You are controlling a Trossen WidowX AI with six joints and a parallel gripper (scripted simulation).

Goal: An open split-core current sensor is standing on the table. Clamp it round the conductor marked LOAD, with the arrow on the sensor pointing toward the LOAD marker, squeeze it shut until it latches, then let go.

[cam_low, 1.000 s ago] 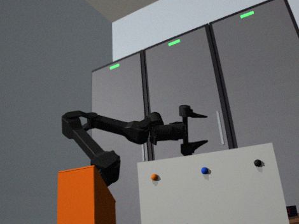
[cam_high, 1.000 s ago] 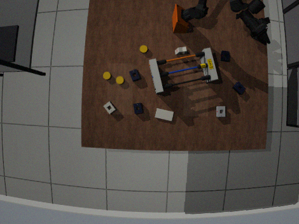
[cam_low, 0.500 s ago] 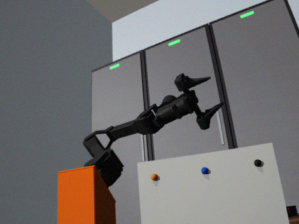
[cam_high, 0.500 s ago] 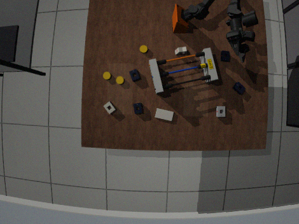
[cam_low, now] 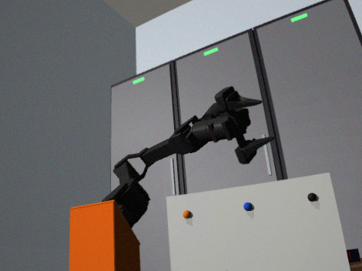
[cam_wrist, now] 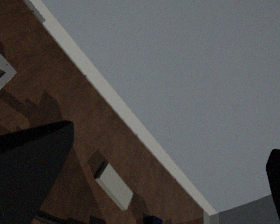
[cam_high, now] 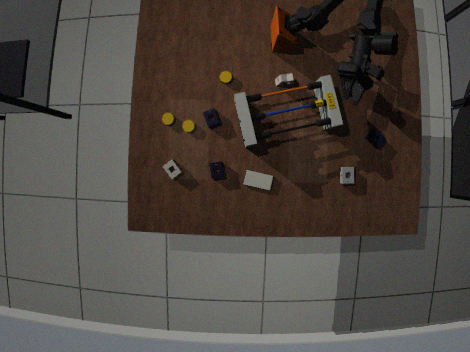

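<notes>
The job seemed at the approach: the black parallel-jaw gripper (cam_high: 351, 99) (cam_low: 267, 120) (cam_wrist: 175, 147) hung in the air, fingers spread wide around nothing. I couldn't tell which small piece on the brown wooden table (cam_high: 300, 211) (cam_low: 357, 265) (cam_wrist: 60, 80) was the open sensor; pale and navy ones lay scattered about the pale-walled conductor rack (cam_high: 246, 121) (cam_low: 250, 232). The next move called for settling that, then lining up for a grasp. The blue conductor (cam_high: 287, 110) (cam_low: 247, 206), yellow-tagged, looked like LOAD. Between the rack and the table's right edge, room looked modest; the rack's wall threatened a low sideways swing.
</notes>
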